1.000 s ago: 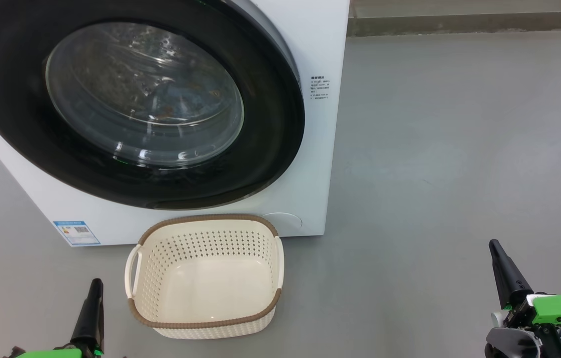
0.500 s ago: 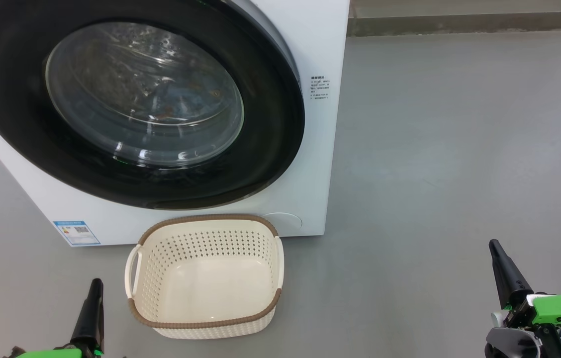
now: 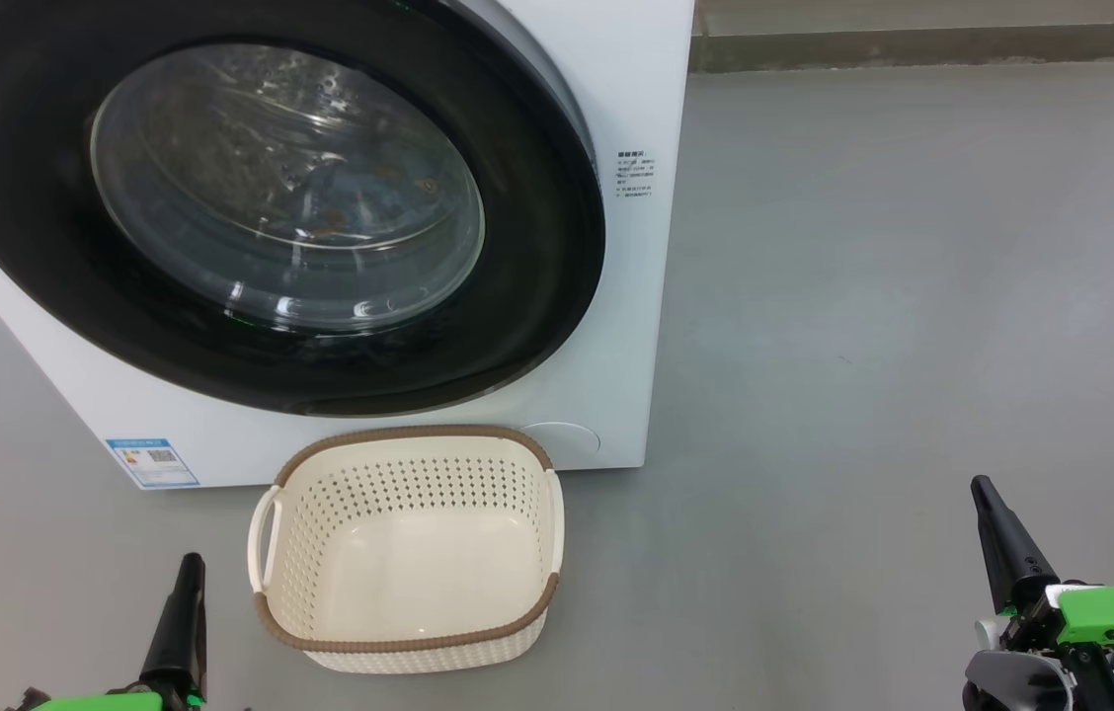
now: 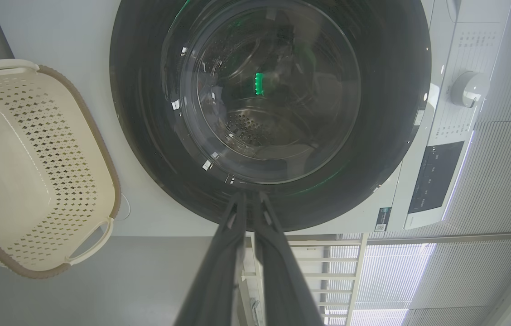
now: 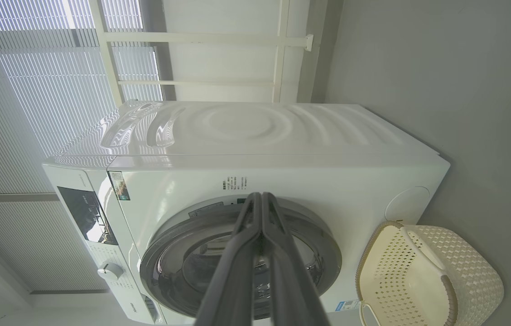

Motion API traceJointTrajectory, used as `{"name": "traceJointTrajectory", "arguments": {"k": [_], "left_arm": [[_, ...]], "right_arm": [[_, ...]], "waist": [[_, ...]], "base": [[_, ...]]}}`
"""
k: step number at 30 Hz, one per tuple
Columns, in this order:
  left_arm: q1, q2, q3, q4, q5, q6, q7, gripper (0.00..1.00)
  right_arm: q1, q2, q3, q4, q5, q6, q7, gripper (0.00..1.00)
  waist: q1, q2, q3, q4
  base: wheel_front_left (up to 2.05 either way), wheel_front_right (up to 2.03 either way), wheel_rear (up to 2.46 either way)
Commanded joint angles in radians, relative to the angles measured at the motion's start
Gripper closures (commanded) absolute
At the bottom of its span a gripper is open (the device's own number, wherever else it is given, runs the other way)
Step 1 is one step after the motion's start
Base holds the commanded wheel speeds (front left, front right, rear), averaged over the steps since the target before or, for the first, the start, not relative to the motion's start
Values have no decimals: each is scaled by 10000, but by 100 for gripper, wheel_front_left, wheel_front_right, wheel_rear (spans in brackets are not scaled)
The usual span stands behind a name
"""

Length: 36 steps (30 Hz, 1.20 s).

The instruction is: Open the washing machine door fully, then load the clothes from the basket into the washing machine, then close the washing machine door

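The white washing machine [image 3: 636, 89] stands at the upper left of the head view, its round black door [image 3: 34, 257] shut flat against the front. Behind the glass porthole no clothes can be seen inside the drum. On the floor just before the machine sits the cream basket [image 3: 409, 548] with nothing in it. My left gripper [image 3: 190, 565] is shut and points up at the lower left, beside the basket. My right gripper [image 3: 982, 486] is shut at the lower right, well away from both. The left wrist view faces the door [image 4: 137, 113] and the basket [image 4: 33, 167].
Grey floor spreads to the right of the machine, with a low wall base [image 3: 932, 44] at the back. The right wrist view takes in the machine's side panel [image 5: 255, 131], the control panel [image 5: 85, 217] and window blinds [image 5: 20, 113] behind it.
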Motion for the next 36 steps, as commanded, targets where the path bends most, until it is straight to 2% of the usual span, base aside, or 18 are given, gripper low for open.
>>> {"name": "traceJointTrajectory", "arguments": {"k": [1, 36], "left_arm": [[-427, 91, 324, -270, -84, -23, 61, 100], [-427, 91, 323, -270, -84, -23, 61, 100]], "right_arm": [[-405, -89, 186, -289, -13, 19, 47, 100], [-405, -89, 188, -290, -12, 19, 45, 100]], "waist": [[0, 0, 0, 0], [0, 0, 0, 0]], "base": [[0, 0, 0], [0, 0, 0]]}}
